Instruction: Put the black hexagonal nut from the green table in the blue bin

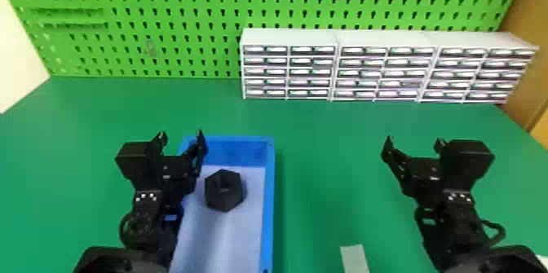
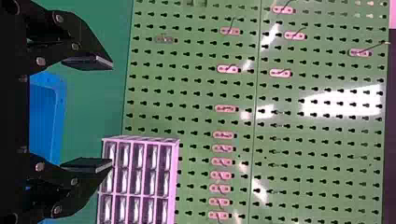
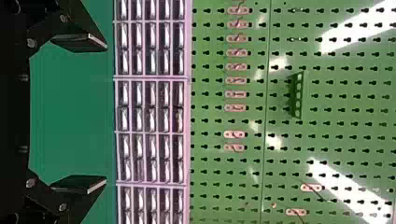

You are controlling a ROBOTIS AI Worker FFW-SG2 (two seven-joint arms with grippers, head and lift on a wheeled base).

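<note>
Behind the table stands a green pegboard, with a row of small drawer cabinets along its foot and a pale strip lying on the table at the near side. We see the black nut inside the blue bin, resting on the bin's pale floor toward the far end, its hexagonal outline facing up. As we judge it, the job the task asks for is done: the nut is off the table and in the bin, and no further carrying is called for. At most, we would have the arms draw back clear of the bin. Our left pincer is open, its two fingers spread with nothing between them, and in the head view it shows over the bin's left edge. From there the nut lies to the right of it and a little nearer to us than the fingertips, apart from both fingers. Our right pincer is also open and empty, held over the table to the right, well apart from bin and nut. If the left arm did move, it would not need to lift first, since it is already well above the bin's wall.
</note>
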